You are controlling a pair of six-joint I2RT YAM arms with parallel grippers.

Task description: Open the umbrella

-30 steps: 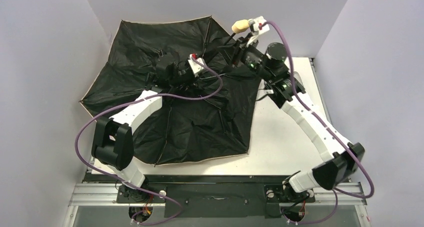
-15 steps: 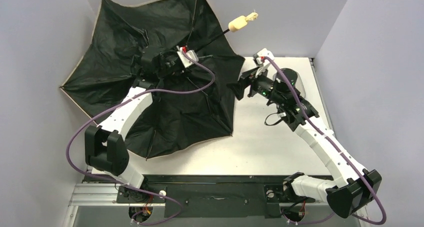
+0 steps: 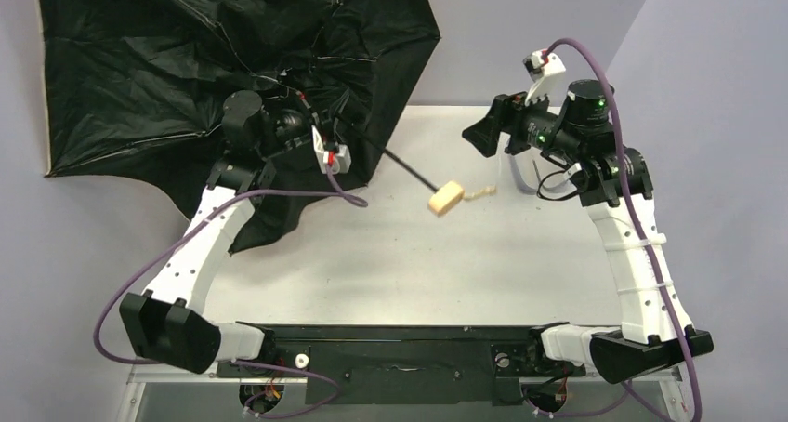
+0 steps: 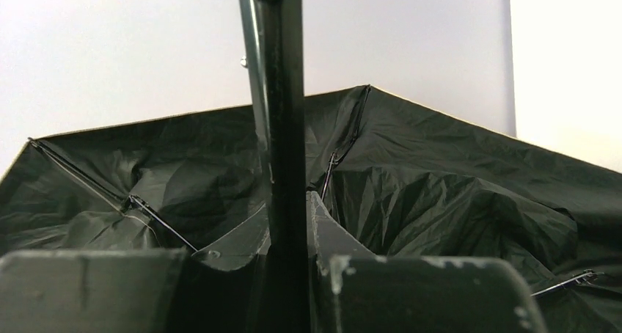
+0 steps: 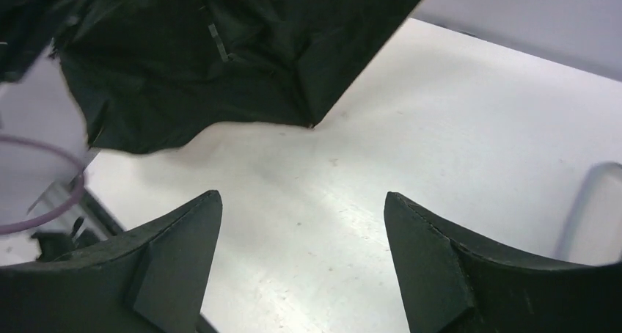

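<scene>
While your left gripper (image 3: 295,129) is clamping tight on the thin black shaft (image 3: 395,162), the umbrella (image 3: 186,59) is standing only partly open at the far left of the top view, with its black lining facing the camera and its canopy rising against the back wall (image 3: 520,32). The shaft is slanting down to the right from that grip. The tan knob handle (image 3: 445,198) is hanging out over the middle of the table (image 3: 520,264), its cord loop (image 3: 479,194) trailing just beside it. Through the left wrist camera you are seeing the fingers (image 4: 326,234) pressing the shaft from both sides, with ribs (image 4: 158,223) and lining behind. Your right gripper (image 3: 483,136) is hovering over the far right of the table, well apart from the handle, its jaws spread wide and holding nothing
</scene>
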